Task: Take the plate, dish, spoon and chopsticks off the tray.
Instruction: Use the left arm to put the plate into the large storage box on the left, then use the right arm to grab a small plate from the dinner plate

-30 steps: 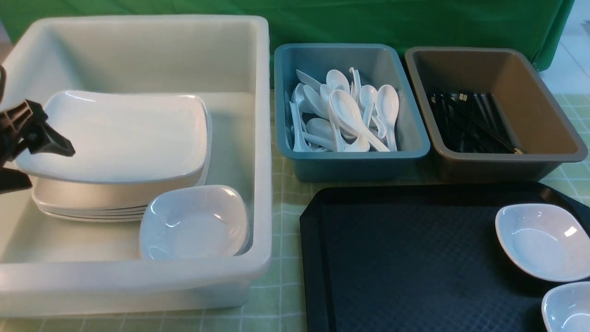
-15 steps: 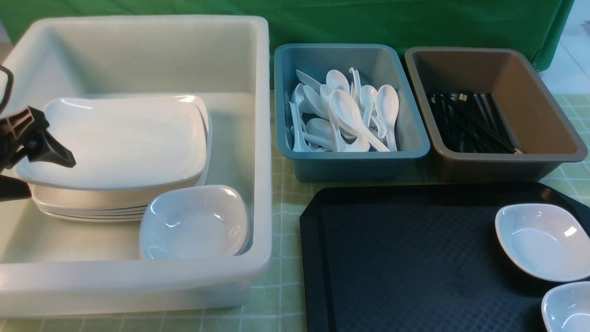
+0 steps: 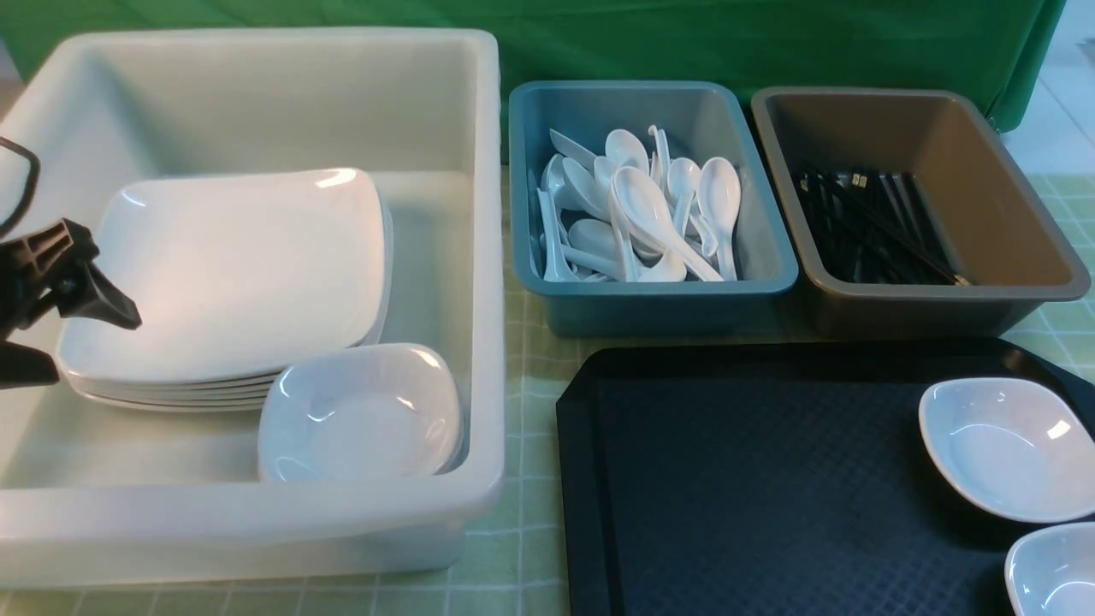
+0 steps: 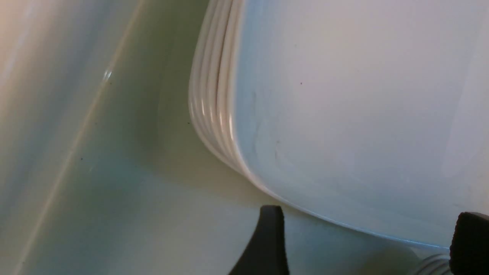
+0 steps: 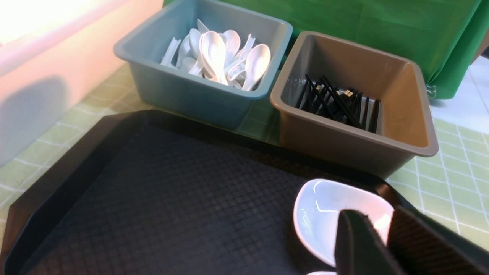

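The plate (image 3: pixel 231 265) lies stacked in the white tub (image 3: pixel 483 257) at the tray's (image 3: pixel 770 513) 9 o'clock, with the left gripper (image 3: pixel 96 351) gaping beside it — that step looks done. Next, the right gripper (image 5: pixel 387 229), pinched empty, must open onto the dish (image 3: pixel 1001 445) at 3 o'clock.

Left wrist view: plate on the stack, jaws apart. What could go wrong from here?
1. The open left gripper sits right at the plate's edge; withdrawing carelessly could snag the rim and shift the stack.
2. Two glossy small dishes sit on the tray, one partly out of the front view; the right gripper, still high up, might slip on a smooth rim.
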